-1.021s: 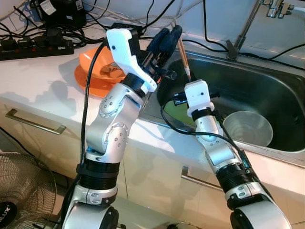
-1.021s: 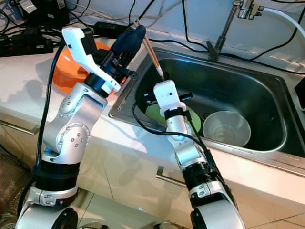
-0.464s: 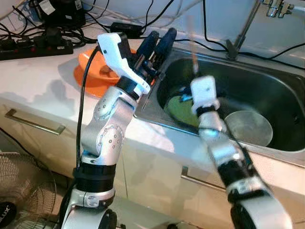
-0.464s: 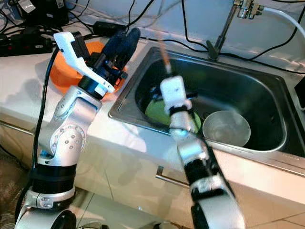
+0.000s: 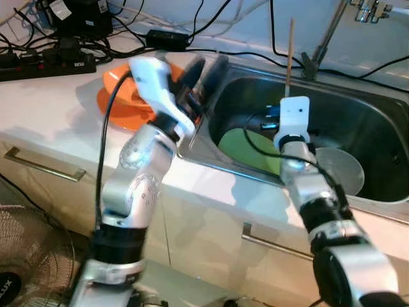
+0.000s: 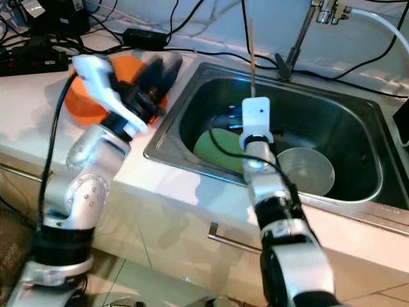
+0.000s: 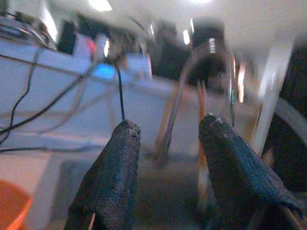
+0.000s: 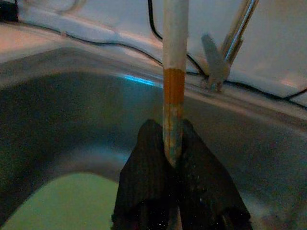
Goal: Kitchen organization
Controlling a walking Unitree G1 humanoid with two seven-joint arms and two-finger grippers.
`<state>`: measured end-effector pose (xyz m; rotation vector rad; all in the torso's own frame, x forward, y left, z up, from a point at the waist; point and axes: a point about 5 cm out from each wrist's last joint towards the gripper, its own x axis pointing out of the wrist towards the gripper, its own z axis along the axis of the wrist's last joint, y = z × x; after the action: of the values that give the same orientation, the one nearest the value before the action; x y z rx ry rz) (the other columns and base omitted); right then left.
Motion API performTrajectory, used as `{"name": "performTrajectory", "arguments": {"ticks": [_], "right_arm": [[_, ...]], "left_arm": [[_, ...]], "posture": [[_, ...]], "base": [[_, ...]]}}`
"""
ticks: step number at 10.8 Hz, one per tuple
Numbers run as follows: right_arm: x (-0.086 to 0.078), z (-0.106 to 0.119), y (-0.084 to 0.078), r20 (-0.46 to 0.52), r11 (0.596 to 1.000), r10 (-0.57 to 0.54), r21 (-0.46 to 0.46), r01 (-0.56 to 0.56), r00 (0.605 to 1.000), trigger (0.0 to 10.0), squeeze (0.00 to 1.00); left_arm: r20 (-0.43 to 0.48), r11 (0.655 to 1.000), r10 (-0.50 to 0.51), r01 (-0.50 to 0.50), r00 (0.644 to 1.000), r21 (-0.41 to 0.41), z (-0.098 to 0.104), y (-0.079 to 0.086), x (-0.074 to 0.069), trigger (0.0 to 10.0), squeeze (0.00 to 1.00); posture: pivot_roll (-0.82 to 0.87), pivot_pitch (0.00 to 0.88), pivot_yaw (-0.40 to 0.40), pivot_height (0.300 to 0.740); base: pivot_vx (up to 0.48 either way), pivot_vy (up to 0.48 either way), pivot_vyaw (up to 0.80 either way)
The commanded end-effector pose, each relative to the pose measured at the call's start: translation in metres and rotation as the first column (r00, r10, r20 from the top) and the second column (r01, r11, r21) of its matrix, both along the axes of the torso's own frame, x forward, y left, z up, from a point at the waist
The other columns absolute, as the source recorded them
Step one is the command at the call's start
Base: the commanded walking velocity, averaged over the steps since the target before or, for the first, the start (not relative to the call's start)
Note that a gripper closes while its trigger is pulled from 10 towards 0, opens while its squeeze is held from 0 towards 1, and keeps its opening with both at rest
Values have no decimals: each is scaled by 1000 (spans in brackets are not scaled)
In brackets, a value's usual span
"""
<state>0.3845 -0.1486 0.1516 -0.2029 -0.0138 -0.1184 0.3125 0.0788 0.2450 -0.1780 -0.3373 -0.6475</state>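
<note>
My right gripper (image 8: 169, 143) is shut on a pair of pale chopsticks (image 8: 173, 72) with an orange band. It holds the chopsticks (image 5: 291, 51) upright over the steel sink (image 5: 377, 121). A green plate (image 5: 249, 147) and a translucent plastic bowl (image 5: 342, 169) lie in the sink below it. My left gripper (image 5: 206, 67) hovers at the sink's left rim, beside the orange dish (image 5: 118, 96) on the counter. In the left wrist view its fingers (image 7: 115, 177) stand open with nothing between them.
A faucet (image 5: 326, 32) rises behind the sink. Power strips and tangled cables (image 5: 57, 45) crowd the back left of the white counter. Drawer handles (image 5: 45, 166) run along the cabinet front, and a floor fan (image 5: 25, 256) stands at the lower left.
My right gripper has swung the chopsticks from a leftward tilt to upright and shifted right over the sink. My left arm has dropped lower and moved left, and it is blurred.
</note>
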Motion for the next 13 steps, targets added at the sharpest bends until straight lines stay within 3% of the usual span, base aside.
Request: {"name": "performTrajectory", "arguments": {"ticks": [1,2,4,7,10,11,13], "right_arm": [[4,3,-7,-33,999,-16,36,17,999,10000,0],[11,7,-10,-90,998,10,69,-4,996,10000,0],[16,3,-9,-210,993,66,107,-45,975,10000,0],[15,-10,-8,-339,976,111,212,-39,934,10000,0],[9,-27,-13,-425,981,121,189,-43,897,10000,0],[7,-29,-15,-433,980,120,194,-38,893,10000,1000],[8,-29,-13,-429,980,125,196,-42,895,10000,1000]], "left_arm": [[-8,989,-7,8,1000,146,-17,-8,-1,10000,0],[-40,967,-18,28,999,255,-36,-15,-2,10000,0],[-70,929,-60,81,996,361,-51,-24,-5,10000,0],[-85,916,-67,95,994,389,-60,-26,-6,10000,0],[-90,903,-49,82,995,422,-65,-24,-6,10000,0],[-90,902,-49,83,995,424,-66,-24,-6,10000,0],[-92,899,-47,82,995,430,-67,-26,-6,10000,0]], "posture": [[70,58,-60,740],[64,55,-62,740],[63,52,-66,740],[75,36,-76,740],[94,23,-85,740],[98,20,-88,740],[95,18,-85,740]], "base": [[0,0,0],[0,0,0],[0,0,0],[0,0,0],[0,0,0],[0,0,0],[0,0,0]]}}
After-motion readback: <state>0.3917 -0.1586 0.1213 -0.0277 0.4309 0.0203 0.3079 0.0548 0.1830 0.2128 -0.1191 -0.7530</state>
